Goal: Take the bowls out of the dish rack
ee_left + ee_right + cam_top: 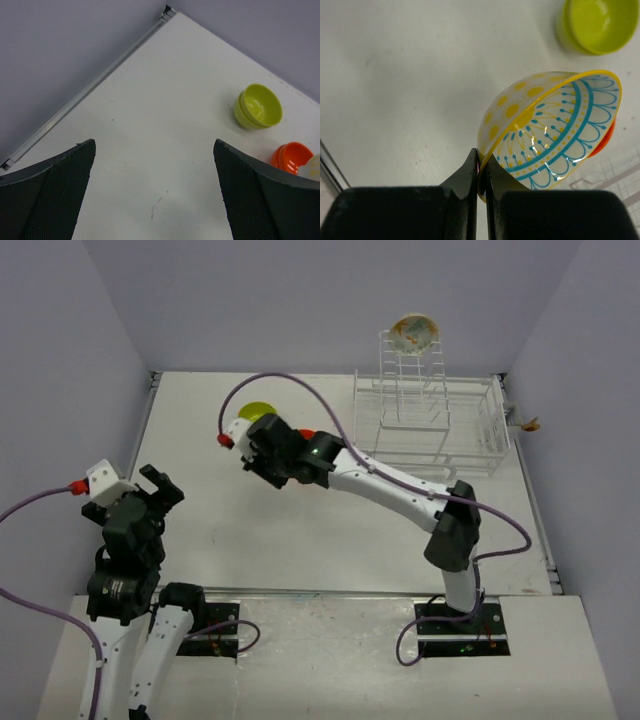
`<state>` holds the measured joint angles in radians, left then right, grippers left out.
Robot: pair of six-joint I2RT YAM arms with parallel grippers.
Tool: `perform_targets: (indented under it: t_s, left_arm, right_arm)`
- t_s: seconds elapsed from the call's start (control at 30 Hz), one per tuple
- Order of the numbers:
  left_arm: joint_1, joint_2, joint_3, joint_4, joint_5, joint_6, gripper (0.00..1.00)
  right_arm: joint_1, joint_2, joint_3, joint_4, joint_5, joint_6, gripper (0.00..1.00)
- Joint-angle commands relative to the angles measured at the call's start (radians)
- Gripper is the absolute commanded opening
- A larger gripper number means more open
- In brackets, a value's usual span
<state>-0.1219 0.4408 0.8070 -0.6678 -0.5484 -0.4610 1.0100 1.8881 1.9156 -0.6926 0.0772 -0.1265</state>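
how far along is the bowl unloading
Done: green bowl and orange bowl sit on the table. In hand: right gripper is shut on a patterned bowl near them. To do: a floral bowl atop the rack.

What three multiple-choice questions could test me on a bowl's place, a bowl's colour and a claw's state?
1. Where does the patterned bowl on the dish rack sit? A in the low basket; B atop the tall section; C underneath.
2. What colour is the bowl partly hidden by the held bowl? A blue; B orange-red; C black.
3. The left gripper is: A open, empty; B gripping a bowl; C clamped on the rack.
Answers: B, it perches on top; B, the orange-red bowl peeks past the right gripper's catch; A, its fingers stand apart, nothing between.
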Motion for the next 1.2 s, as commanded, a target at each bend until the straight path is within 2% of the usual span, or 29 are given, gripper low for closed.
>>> perform_targets:
  t_s: [0.0, 0.1, 0.23, 0.4, 0.43, 0.57, 0.67, 0.73, 0.8, 0.83, 0.87, 0.9, 0.97, 1.07, 1.1, 1.17]
  left_arm:
    - [0.015, -0.109, 0.035, -0.013, -0.148, -0.056, 1.00]
    - [0.015, -0.151, 0.046, -0.039, -0.185, -0.083, 1.00]
    - [0.015, -0.186, 0.060, -0.087, -0.261, -0.131, 1.00]
    - [0.015, -0.191, 0.057, -0.078, -0.251, -0.124, 1.00]
    - [0.015, -0.188, 0.055, -0.075, -0.242, -0.120, 1.00]
    - [0.015, -0.182, 0.052, -0.067, -0.228, -0.110, 1.00]
    - [0.015, -0.183, 0.054, -0.065, -0.225, -0.110, 1.00]
    - [0.015, -0.183, 0.050, -0.064, -0.225, -0.108, 1.00]
    - [0.015, -0.180, 0.050, -0.062, -0.222, -0.107, 1.00]
    - [0.015, -0.177, 0.052, -0.062, -0.223, -0.105, 1.00]
    - [0.015, -0.175, 0.050, -0.062, -0.223, -0.105, 1.00]
    - [0.015, -0.175, 0.050, -0.062, -0.222, -0.105, 1.00]
    - [0.013, -0.168, 0.044, -0.050, -0.213, -0.094, 1.00]
    - [0.013, -0.123, 0.018, 0.011, -0.125, -0.038, 1.00]
    - [0.013, -0.102, 0.015, 0.026, -0.067, -0.022, 1.00]
    - [0.013, -0.013, 0.011, 0.051, -0.013, 0.013, 1.00]
  right_arm:
    - [0.087, 0.153, 0.140, -0.159, 0.200, -0.139, 0.00]
    - [0.127, 0.267, 0.189, -0.197, 0.196, -0.200, 0.00]
    - [0.133, 0.341, 0.203, -0.194, 0.168, -0.231, 0.00]
    - [0.139, 0.423, 0.209, -0.215, 0.222, -0.275, 0.01]
    - [0.142, 0.446, 0.211, -0.220, 0.234, -0.285, 0.04]
    - [0.153, 0.454, 0.201, -0.196, 0.253, -0.288, 0.38]
    - [0.164, 0.422, 0.194, -0.180, 0.228, -0.285, 0.47]
    - [0.167, 0.375, 0.192, -0.171, 0.199, -0.269, 0.62]
    - [0.167, 0.321, 0.183, -0.156, 0.141, -0.243, 0.67]
    - [0.167, 0.248, 0.171, -0.147, 0.101, -0.223, 0.85]
    - [0.167, 0.205, 0.163, -0.134, 0.086, -0.223, 0.85]
    - [0.159, 0.159, 0.152, -0.099, 0.069, -0.199, 0.99]
    - [0.135, 0.005, 0.103, -0.036, 0.046, -0.162, 0.99]
    - [-0.012, -0.180, 0.033, 0.129, 0.000, 0.015, 0.99]
    - [-0.145, -0.217, 0.011, 0.230, -0.039, 0.203, 0.99]
    - [-0.302, -0.298, -0.065, 0.315, -0.040, 0.450, 0.99]
